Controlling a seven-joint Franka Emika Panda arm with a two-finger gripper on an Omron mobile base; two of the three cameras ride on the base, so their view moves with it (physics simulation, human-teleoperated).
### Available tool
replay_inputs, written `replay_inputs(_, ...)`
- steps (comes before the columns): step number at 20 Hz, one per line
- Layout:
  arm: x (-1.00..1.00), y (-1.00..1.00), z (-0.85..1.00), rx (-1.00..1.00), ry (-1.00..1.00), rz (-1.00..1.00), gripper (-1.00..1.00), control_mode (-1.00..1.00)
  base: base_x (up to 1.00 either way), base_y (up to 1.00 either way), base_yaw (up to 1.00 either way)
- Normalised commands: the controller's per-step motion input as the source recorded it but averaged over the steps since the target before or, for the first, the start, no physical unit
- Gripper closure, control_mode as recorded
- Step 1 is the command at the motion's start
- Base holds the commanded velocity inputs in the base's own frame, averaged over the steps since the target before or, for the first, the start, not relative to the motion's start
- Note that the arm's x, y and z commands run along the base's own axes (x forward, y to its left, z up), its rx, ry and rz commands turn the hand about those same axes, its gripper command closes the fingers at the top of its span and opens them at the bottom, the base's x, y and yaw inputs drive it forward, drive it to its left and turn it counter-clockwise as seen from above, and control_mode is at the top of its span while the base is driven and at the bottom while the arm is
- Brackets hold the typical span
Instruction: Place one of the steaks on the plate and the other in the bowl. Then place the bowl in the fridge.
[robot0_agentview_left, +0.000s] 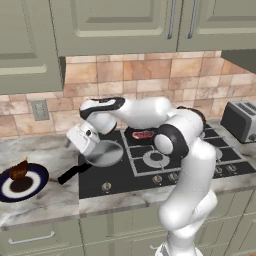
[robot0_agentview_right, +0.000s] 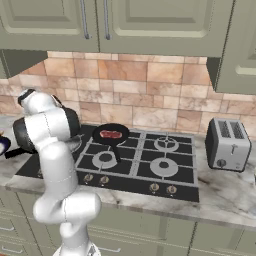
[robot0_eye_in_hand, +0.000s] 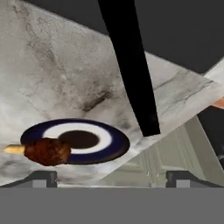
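The dark reddish-brown steak (robot0_agentview_left: 19, 170) (robot0_eye_in_hand: 46, 151) lies on the navy-rimmed plate (robot0_agentview_left: 35, 181) (robot0_eye_in_hand: 103, 139), toward its rim, on the counter left of the stove. The pinkish-red steak (robot0_agentview_left: 142, 134) (robot0_agentview_right: 111, 134) rests in a black pan (robot0_agentview_right: 111, 140) on a back burner. My gripper (robot0_agentview_left: 75, 142) (robot0_eye_in_hand: 111, 178) hangs open and empty above the silver pan (robot0_agentview_left: 106, 153), well to the right of the plate and pointing toward it. Its fingertips (robot0_eye_in_hand: 41, 177) stand wide apart. The bowl and the fridge are out of view.
The silver pan's black handle (robot0_agentview_left: 72, 172) (robot0_eye_in_hand: 131, 65) reaches toward the plate. A toaster (robot0_agentview_left: 241, 120) (robot0_agentview_right: 227, 144) stands right of the stove. Wall cabinets hang overhead, and the counter edge runs close in front of the plate.
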Motion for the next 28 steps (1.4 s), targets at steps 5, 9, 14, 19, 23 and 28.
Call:
replay_inputs(5, -0.89, -1.0, 1.0, 0.13, -0.32, -0.05, -1.0, -1.0, 0.0, 0.0, 0.0)
replay_inputs(9, -0.87, -0.92, 1.0, 0.01, -0.35, 0.0, -1.0, -1.0, 0.0, 0.0, 0.0)
replay_inputs(14, -0.67, -0.87, 0.93, -0.02, -0.34, 0.1, -1.0, -1.0, 0.0, 0.0, 0.0)
replay_inputs(19, -0.19, -1.0, 0.27, -0.15, -0.19, 0.19, -1.0, -1.0, 0.0, 0.0, 0.0)
replay_inputs(23, 0.02, -0.81, 0.0, -0.34, -0.02, 0.14, -1.0, -1.0, 0.0, 0.0, 0.0)
replay_inputs(28, 0.03, -0.46, 0.02, -0.51, 0.0, 0.12, -1.0, -1.0, 0.0, 0.0, 0.0)
